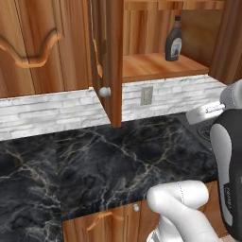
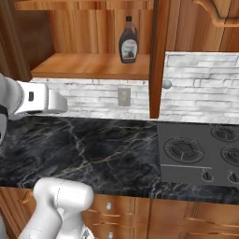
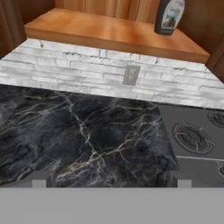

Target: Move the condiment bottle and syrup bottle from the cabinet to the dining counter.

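Dark gripper (image 3: 111, 183) fingertips spread wide, holding nothing, above black marble counter (image 3: 87, 135); syrup bottle (image 3: 169, 16) on cabinet (image 3: 105, 30) shelf.

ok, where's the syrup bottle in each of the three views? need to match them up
Left base view: syrup bottle upper right, standing on the open cabinet shelf near its right end.
Right base view: syrup bottle top centre, on the shelf just left of the open door.
Hand view: syrup bottle at the top edge, right of centre, its top cut off.
Shared landmark: the wall outlet on the white brick below the shelf.
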Tool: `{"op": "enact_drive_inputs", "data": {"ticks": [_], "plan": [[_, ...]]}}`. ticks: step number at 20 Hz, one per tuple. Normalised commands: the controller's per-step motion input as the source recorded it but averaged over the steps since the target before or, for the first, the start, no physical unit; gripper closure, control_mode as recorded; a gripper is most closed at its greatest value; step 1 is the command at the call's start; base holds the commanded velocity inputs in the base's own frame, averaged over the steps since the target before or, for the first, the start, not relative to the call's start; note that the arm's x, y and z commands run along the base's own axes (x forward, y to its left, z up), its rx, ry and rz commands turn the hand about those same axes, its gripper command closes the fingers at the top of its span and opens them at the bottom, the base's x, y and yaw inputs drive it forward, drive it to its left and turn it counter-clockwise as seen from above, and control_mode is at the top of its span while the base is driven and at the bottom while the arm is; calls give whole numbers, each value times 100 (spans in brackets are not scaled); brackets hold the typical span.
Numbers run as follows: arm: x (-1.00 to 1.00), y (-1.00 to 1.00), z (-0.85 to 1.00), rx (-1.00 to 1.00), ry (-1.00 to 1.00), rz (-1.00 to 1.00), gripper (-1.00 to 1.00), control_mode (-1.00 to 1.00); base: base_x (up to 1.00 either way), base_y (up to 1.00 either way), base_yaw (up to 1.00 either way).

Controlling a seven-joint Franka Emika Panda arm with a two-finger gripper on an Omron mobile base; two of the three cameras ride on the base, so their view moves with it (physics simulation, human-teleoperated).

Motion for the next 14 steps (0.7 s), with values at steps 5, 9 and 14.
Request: {"op": "enact_drive_inputs", "data": {"ticks": [5, 9, 14], "plan": [[25, -5, 7, 0, -3, -4, -100, -100, 0, 0, 0], [38, -40, -8, 0, -20, 5, -100, -100, 0, 0, 0], [35, -39, -12, 0, -15, 3, -100, -100, 0, 0, 0]]}}
